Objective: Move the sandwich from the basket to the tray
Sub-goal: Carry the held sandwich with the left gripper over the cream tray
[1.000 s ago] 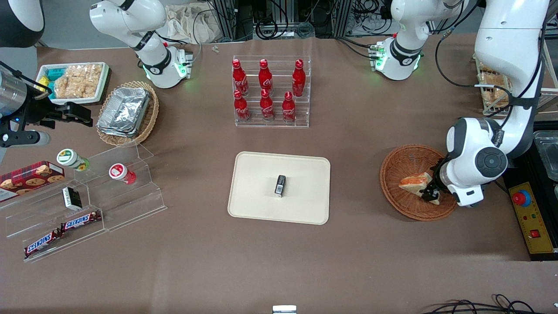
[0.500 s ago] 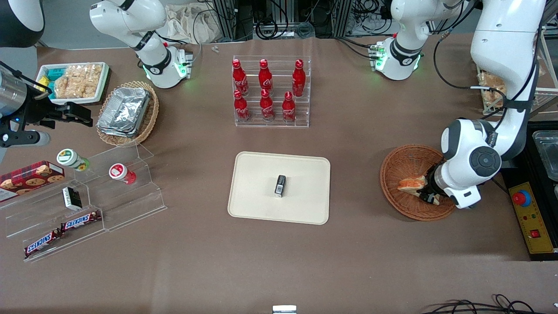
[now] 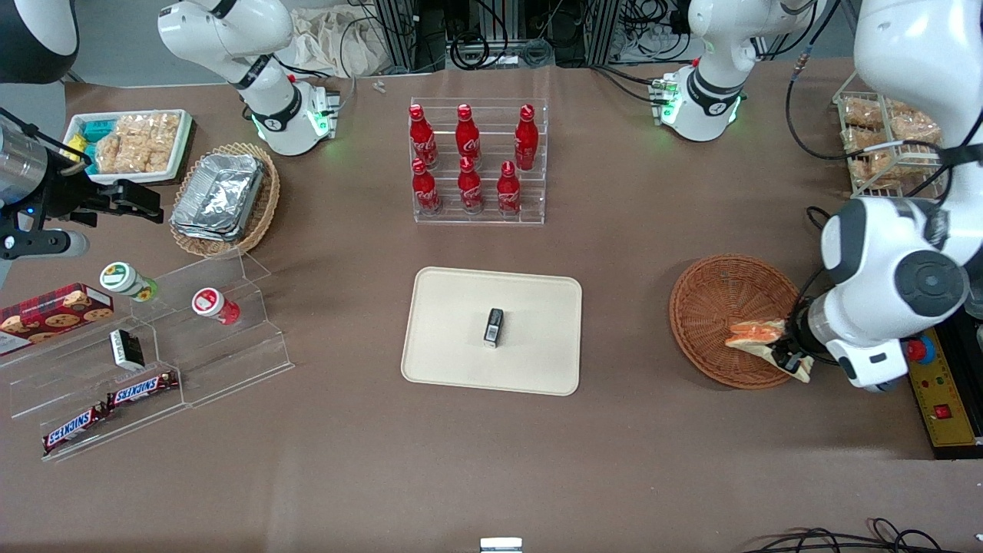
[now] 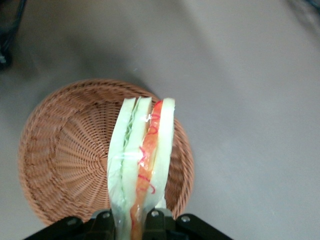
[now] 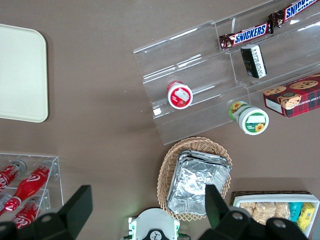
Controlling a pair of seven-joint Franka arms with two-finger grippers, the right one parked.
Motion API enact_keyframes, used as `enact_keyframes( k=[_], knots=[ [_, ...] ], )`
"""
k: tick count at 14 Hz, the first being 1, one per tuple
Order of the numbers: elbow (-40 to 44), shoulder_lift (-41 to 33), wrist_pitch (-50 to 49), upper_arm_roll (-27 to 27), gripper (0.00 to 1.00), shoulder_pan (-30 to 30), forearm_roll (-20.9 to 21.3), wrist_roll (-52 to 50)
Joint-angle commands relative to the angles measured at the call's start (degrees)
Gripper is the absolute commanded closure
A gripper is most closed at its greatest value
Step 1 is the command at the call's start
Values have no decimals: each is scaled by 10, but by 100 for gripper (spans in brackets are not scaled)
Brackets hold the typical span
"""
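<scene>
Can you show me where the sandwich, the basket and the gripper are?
sandwich [image 4: 142, 165], left wrist view, on its orange filling stripe.
basket [image 3: 710, 296], front view, on its bare woven floor.
gripper [image 3: 787, 357], front view, between its jaws, shut on the sandwich above the basket's rim.

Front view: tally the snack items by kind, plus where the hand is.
Red bottles: 6
Snickers bars: 2
Lidded cups: 2
Cookie box: 1
Sandwich: 1, in the hand, above the basket rim
Total: 12

Brown table [image 3: 630, 253] holds tray [image 3: 461, 361], basket [image 3: 710, 299], bottle rack [image 3: 480, 219], clear stepped shelf [image 3: 230, 346], foil-container basket [image 3: 261, 215]; gripper [image 3: 787, 358] above basket edge.
</scene>
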Motion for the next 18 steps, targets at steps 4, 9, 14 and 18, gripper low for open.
enact_keyframes(
  k=[4,9,14,18],
  knots=[
    [108,2,-90,-130,100,-5,-5,193],
    [94,41,-75,-187,100,-76,15,192],
    [90,176,26,-187,100,-145,121,198],
    [101,251,98,-186,100,-156,160,211]
  ],
)
